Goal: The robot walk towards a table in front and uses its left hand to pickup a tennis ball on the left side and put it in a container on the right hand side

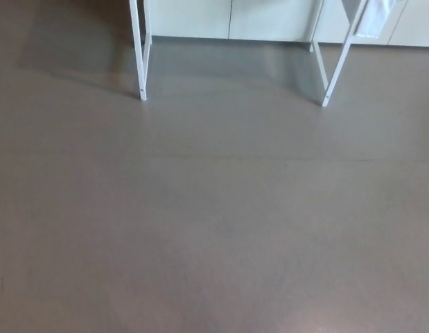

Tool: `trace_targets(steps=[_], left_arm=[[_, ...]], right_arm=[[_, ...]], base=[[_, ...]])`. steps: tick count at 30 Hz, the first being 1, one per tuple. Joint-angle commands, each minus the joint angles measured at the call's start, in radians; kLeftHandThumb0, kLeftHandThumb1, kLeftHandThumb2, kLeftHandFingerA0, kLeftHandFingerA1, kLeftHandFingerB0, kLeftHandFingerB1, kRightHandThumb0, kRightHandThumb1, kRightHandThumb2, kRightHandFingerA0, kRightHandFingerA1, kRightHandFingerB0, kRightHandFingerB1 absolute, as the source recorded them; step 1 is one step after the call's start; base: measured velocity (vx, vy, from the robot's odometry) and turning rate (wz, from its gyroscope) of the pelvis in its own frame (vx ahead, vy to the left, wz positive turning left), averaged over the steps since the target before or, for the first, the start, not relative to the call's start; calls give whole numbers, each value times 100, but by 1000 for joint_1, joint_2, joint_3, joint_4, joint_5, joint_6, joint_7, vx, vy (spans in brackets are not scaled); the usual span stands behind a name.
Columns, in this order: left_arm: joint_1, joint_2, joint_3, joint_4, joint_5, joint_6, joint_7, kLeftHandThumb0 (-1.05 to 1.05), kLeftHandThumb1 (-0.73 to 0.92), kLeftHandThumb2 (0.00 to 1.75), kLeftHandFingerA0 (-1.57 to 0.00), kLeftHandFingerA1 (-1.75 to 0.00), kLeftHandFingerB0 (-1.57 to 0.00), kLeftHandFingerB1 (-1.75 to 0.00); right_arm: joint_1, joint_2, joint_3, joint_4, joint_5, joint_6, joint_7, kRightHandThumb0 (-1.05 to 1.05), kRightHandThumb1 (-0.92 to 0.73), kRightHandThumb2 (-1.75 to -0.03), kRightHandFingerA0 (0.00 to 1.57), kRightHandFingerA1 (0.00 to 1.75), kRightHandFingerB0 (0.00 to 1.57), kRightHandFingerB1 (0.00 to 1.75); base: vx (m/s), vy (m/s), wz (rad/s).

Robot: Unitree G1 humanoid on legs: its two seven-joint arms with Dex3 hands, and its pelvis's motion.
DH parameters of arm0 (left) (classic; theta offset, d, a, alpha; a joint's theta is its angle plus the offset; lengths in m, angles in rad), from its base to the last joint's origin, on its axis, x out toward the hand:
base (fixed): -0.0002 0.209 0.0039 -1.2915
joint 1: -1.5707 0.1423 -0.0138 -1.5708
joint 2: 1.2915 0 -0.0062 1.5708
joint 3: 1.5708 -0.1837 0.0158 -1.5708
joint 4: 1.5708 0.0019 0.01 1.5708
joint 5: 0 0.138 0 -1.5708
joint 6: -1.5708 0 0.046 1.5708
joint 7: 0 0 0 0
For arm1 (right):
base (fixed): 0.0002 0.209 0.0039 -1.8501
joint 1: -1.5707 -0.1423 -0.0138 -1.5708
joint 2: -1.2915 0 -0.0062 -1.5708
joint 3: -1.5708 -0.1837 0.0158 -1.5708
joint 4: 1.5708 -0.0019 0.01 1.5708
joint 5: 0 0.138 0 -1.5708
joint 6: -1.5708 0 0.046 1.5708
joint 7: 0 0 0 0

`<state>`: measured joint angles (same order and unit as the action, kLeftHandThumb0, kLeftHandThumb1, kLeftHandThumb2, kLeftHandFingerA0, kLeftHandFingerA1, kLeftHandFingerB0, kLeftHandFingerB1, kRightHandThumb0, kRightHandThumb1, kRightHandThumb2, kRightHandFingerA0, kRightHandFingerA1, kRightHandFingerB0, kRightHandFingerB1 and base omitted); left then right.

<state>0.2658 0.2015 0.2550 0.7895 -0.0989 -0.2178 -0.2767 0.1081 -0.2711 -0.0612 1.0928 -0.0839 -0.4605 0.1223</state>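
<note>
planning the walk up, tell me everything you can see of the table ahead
Only the legs of the table show, at the picture's top: thin white bars, painted metal by the look, in two pairs. Each pair has a front and a back foot standing on the grey-brown floor; the right pair leans in this view. A faint shadow lies between them. The top is out of frame, so what stands on it cannot be seen.

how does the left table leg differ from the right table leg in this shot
The left table leg runs nearly straight up the picture; the right table leg slants strongly toward the upper right. A white sheet-like thing hangs beside the top of the right table leg; nothing like it shows by the left table leg. Both are thin, white and stand on the grey floor.
</note>
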Motion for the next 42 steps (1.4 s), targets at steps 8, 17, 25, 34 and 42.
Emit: trace_targets(steps=[8, 17, 25, 34, 42], left_arm=[[18, -3, -3, 31, -12, -53, -7, -16, 51, 58, -53, -57, -42, -40], [27, 0, -12, 47, -7, -76, -15, -17, 54, 59, -54, -57, -42, -41], [50, -2, -19, 44, -1, -86, -2, -18, 53, 58, -57, -57, -45, -40], [73, 11, -50, 69, 30, -172, 22, -22, 50, 56, -63, -63, -44, -41], [76, 14, -54, 53, 22, -171, 17, -21, 50, 56, -63, -63, -45, -41]], right_arm=[[13, -20, 0, 21, -2, -41, -5, -18, -41, -87, 56, 74, 23, 54], [30, -27, 16, 20, -20, -43, -22, -17, -42, -87, 54, 71, 22, 53], [52, -27, 24, 10, -28, -49, -35, -16, -42, -87, 55, 71, 23, 53], [60, -31, 36, 24, -41, -59, -47, -18, -41, -87, 56, 72, 24, 54], [53, -27, 36, 25, -36, -55, -45, -15, -41, -87, 57, 73, 24, 54]], base=[[202, -74, 11], [251, -152, 3], [300, 151, -13], [274, 131, 5], [212, -163, 27]])
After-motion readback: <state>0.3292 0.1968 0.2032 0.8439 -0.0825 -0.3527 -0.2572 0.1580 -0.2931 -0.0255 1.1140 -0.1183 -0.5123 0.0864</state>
